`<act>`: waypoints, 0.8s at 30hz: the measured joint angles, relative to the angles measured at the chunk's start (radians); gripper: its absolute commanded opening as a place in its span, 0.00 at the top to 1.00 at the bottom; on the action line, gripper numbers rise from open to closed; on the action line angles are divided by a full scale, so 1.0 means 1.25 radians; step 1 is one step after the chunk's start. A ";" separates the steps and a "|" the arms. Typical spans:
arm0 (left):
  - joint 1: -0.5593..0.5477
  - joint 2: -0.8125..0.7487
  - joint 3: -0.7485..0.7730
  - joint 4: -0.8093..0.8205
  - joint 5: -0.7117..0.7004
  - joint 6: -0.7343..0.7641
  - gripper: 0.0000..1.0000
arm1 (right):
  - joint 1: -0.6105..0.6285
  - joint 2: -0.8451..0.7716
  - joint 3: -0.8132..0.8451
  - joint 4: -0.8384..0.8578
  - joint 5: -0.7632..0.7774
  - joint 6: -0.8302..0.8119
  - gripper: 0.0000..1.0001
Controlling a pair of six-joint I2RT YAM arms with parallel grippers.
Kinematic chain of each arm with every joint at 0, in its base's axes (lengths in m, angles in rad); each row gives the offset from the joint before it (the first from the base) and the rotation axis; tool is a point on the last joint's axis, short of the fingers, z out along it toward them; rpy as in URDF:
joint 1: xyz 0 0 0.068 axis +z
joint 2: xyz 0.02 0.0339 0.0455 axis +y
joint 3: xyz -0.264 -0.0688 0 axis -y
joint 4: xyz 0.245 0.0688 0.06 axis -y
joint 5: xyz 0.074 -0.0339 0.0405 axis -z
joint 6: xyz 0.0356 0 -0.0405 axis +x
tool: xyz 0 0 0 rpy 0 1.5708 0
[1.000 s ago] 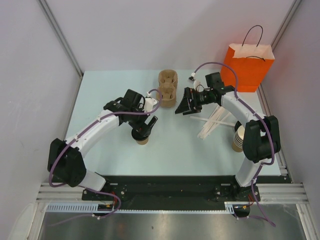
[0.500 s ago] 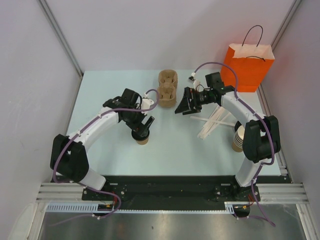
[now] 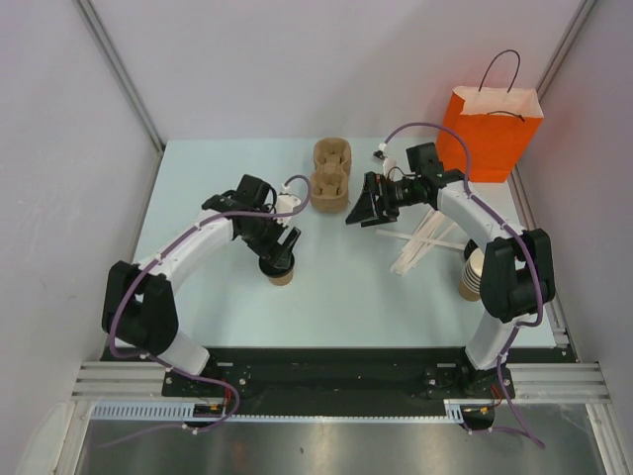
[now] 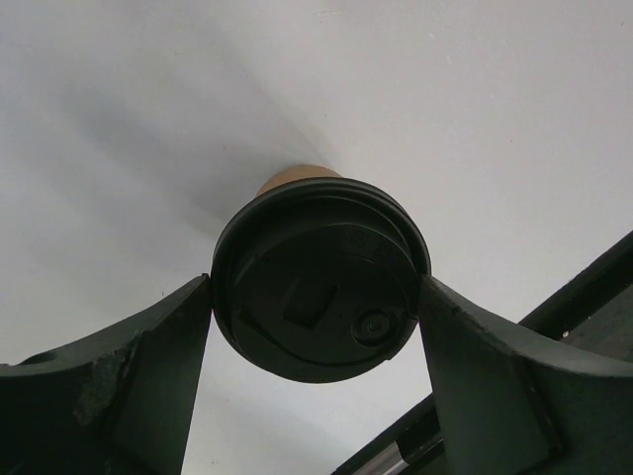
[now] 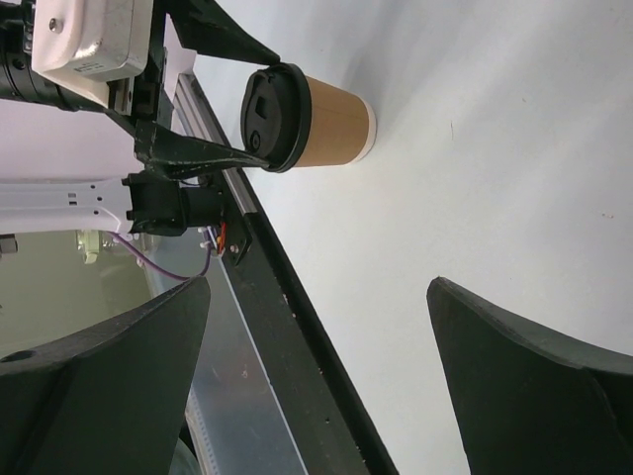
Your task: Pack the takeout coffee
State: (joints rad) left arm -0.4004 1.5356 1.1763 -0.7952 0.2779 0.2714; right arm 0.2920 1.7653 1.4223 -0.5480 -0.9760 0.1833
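The takeout coffee [image 3: 282, 273], a tan paper cup with a black lid, stands on the table left of centre. My left gripper [image 3: 280, 253] is above it, and both fingers press the rim of the lid [image 4: 318, 272]. The right wrist view shows the cup [image 5: 334, 123] resting on the table with the left fingers [image 5: 213, 148] on either side of its lid. The brown pulp carrier [image 3: 331, 176] stands at the back middle with both pockets empty. My right gripper [image 3: 358, 216] hovers just right of the carrier, open and empty [image 5: 318, 287].
An orange paper bag [image 3: 495, 134] stands at the back right. A stack of lidless tan cups [image 3: 471, 272] stands by the right arm's base. Several pale stir sticks [image 3: 425, 237] lie between them. The black front rail [image 5: 297, 336] runs along the near edge.
My left arm shifted slightly left and its fingers drew in around the cup's lid. The cup has stayed in place. The right arm has not moved.
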 measured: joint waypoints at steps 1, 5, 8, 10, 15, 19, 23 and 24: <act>0.004 0.000 0.000 0.000 0.005 0.000 0.23 | 0.000 0.000 0.000 0.000 0.000 0.000 0.02; 0.024 0.000 0.001 -0.003 0.015 0.002 0.32 | -0.001 0.000 0.000 0.003 0.000 0.003 0.03; 0.061 0.000 0.008 -0.019 0.007 0.022 0.34 | -0.001 0.000 0.000 0.007 0.000 0.006 0.02; 0.102 0.000 0.019 -0.031 -0.005 0.038 0.34 | -0.001 0.000 0.000 0.011 0.000 0.006 0.02; 0.234 0.026 0.108 -0.049 -0.035 0.088 0.35 | -0.001 0.001 0.002 0.018 0.001 0.007 0.02; 0.312 0.086 0.181 -0.031 -0.049 0.113 0.34 | -0.001 0.013 0.023 0.018 0.008 0.006 0.02; 0.362 0.166 0.225 -0.019 -0.051 0.125 0.34 | -0.001 0.029 0.056 0.014 0.022 -0.002 0.02; 0.370 0.184 0.232 -0.017 -0.051 0.125 0.35 | -0.001 0.032 0.066 0.012 0.024 -0.004 0.02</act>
State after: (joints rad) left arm 0.0624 1.7660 1.4666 -0.8165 0.2142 0.4278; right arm 0.2905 1.8057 1.5051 -0.5335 -0.9463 0.1783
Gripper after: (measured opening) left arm 0.821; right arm 0.974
